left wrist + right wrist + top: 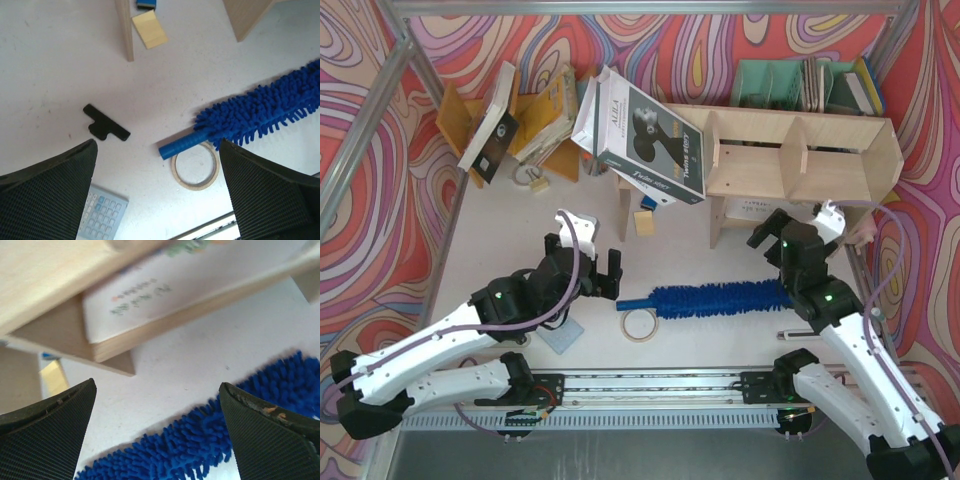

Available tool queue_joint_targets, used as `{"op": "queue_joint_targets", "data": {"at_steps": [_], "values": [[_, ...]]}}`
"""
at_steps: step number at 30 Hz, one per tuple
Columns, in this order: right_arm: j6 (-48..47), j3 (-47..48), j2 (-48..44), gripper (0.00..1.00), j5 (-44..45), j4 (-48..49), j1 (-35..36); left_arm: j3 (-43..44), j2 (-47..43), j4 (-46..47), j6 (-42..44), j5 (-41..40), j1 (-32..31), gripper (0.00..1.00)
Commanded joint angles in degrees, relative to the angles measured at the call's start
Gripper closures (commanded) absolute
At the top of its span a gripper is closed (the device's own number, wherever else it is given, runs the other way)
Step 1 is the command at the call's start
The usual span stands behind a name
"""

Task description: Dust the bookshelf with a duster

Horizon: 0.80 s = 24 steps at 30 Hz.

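Observation:
The blue fluffy duster (715,298) lies flat on the white table in front of the bookshelf (800,150), its slim handle (635,302) pointing left. My left gripper (595,270) hovers open just left of the handle end. In the left wrist view the handle (182,144) and the start of the fluffy head (260,107) lie between the wide-apart fingers of the gripper (157,145), below them and untouched. My right gripper (770,262) stands open over the duster's right end. Its wrist view shows the blue fibres (200,445) under the gripper (157,385) and the bookshelf's lower shelf (150,335) beyond.
A tape ring (195,167) lies right beside the handle end, with a calculator (102,215) and a black T-shaped piece (106,126) left of it. A yellow pad (149,29) sits by a shelf leg. A large book (645,140) leans on the bookshelf's left end.

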Motion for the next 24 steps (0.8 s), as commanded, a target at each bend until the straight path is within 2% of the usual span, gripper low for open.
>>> {"op": "queue_joint_targets", "data": {"at_steps": [1, 6, 12, 16, 20, 24], "values": [[-16.6, 3.8, -1.8, 0.01, -14.3, 7.6, -0.4, 1.2, -0.9, -10.2, -6.8, -3.7, 0.2, 0.02], [-21.4, 5.3, -1.2, 0.01, -26.4, 10.3, -0.4, 1.6, -0.9, -23.5, -18.0, -16.1, 0.5, 0.02], [-26.0, 6.3, -1.0, 0.01, -31.8, 12.3, -0.4, 3.0, 0.8, -27.4, -19.6, -10.1, 10.6, 0.02], [-28.4, 5.7, -2.2, 0.01, -32.6, 13.3, -0.4, 4.9, 2.7, -25.1, -16.9, -8.5, 17.0, 0.02], [-29.4, 2.1, -6.3, 0.01, -30.6, 16.7, -0.4, 4.9, 3.2, -21.3, -14.1, -18.0, 18.7, 0.01], [-28.6, -0.2, -6.9, 0.01, -27.9, 17.8, -0.4, -1.6, 3.6, -3.6, -4.7, -24.2, 23.0, 0.01]]}}
